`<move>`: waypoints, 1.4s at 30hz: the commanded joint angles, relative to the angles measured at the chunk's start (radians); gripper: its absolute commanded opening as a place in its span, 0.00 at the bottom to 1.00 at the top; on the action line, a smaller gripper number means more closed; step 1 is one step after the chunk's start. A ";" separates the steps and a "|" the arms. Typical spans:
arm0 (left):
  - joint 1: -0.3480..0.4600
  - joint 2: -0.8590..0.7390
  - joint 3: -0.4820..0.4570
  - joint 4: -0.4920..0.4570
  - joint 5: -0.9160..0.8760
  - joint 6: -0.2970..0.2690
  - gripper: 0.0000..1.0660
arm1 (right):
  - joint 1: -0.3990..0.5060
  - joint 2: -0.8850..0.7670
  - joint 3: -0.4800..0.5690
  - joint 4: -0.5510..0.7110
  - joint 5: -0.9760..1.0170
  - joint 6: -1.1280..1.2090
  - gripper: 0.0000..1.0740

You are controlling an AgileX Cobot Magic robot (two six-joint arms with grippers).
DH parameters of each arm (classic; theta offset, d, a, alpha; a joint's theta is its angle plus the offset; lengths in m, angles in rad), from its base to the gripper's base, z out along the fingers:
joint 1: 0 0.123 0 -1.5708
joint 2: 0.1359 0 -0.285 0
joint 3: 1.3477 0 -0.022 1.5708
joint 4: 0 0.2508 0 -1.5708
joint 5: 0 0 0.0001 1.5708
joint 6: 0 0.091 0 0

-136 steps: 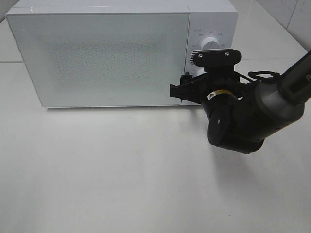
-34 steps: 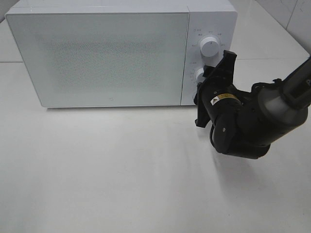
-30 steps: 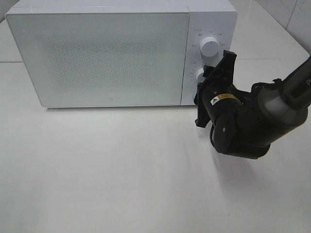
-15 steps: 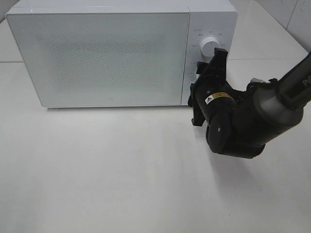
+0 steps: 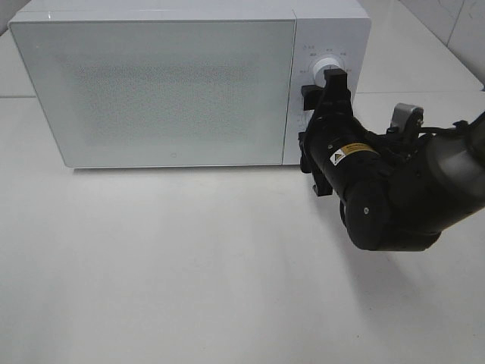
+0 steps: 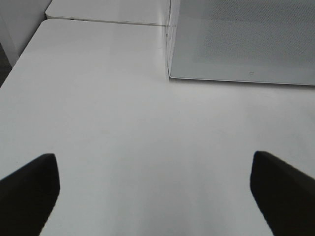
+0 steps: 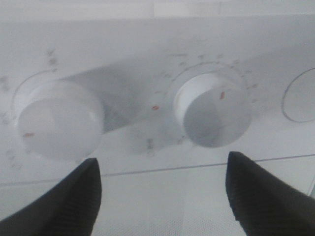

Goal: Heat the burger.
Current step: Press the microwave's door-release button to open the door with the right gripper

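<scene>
The burger does not show in any view. The white microwave [image 5: 151, 83] stands at the back of the table with its frosted door shut. My right gripper [image 5: 318, 114] is turned on edge right in front of its control panel, below the upper knob [image 5: 327, 67], and covers the lower one. In the right wrist view the right gripper [image 7: 162, 196] is open, its dark fingers [image 7: 266, 191] spread just short of two white knobs [image 7: 214, 110] and touching neither. My left gripper [image 6: 155, 196] is open and empty over bare table near the microwave [image 6: 246, 39].
The white table [image 5: 189, 265] stretches in front of the microwave. My bulky right arm [image 5: 402, 197] hangs over its right part. A tiled wall [image 5: 462, 23] rises at the far right. In the left wrist view the table's edge [image 6: 19, 59] runs beside the microwave.
My right gripper has moved up along the control panel and now covers the lower knob. The arm behind it has swung to the right. The left gripper and the microwave door have not moved.
</scene>
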 commanded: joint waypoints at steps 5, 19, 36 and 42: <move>0.003 -0.022 0.001 0.000 0.000 -0.001 0.92 | -0.005 -0.140 0.064 -0.117 0.256 -0.217 0.65; 0.003 -0.022 0.001 0.000 0.000 -0.001 0.92 | -0.045 -0.375 0.067 -0.174 0.767 -0.938 0.65; 0.003 -0.022 0.001 0.000 0.000 -0.001 0.92 | -0.125 -0.599 -0.117 -0.522 1.488 -1.160 0.74; 0.003 -0.022 0.001 0.000 0.000 -0.001 0.92 | -0.125 -0.722 -0.119 -0.527 1.617 -1.207 0.71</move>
